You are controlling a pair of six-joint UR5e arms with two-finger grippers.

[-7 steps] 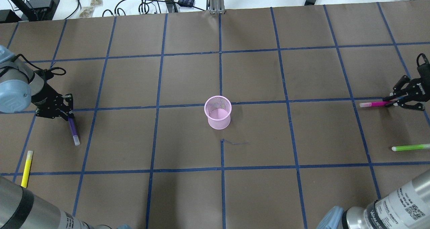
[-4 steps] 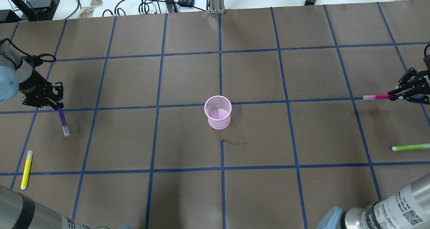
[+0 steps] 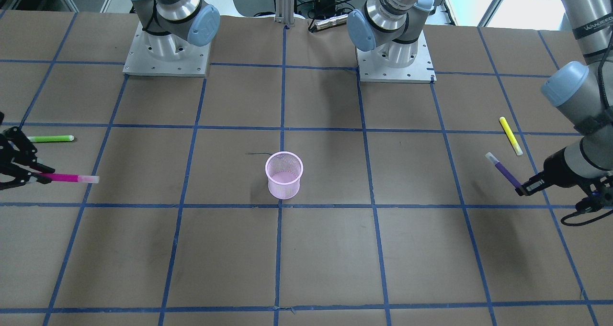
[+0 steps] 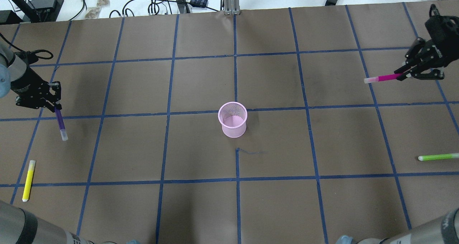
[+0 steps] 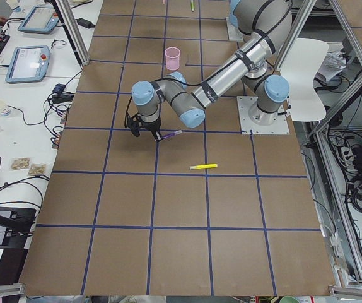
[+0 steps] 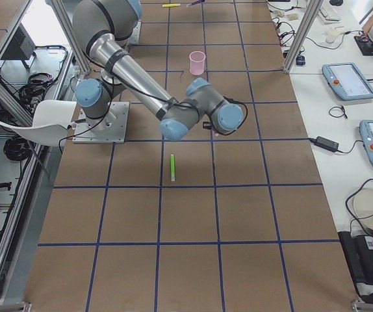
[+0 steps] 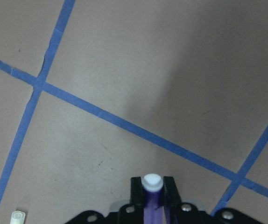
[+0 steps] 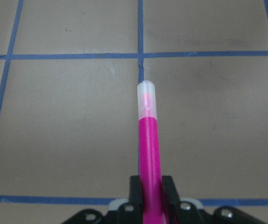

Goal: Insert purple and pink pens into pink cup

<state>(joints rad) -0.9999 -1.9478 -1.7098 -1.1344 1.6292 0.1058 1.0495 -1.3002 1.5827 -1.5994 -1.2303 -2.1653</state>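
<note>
We are looking down on a brown table (image 4: 200,82) gridded with blue tape (image 4: 171,86), with cables (image 4: 157,5) trailing along its twelve o'clock edge. The pink cup (image 4: 232,119) is standing upright at centre. At its nine o'clock, our left claw (image 4: 56,108) is clamping the purple pen (image 4: 60,124). Near three o'clock, our right claw (image 4: 401,74) is clamping the pink pen (image 4: 382,78).

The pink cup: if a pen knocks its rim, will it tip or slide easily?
The pink cup looks like thin mesh, so it is probably light and may slide on the paper. It stands free and upright, nothing holding it, so a sideways knock near the rim could tip it.
</note>
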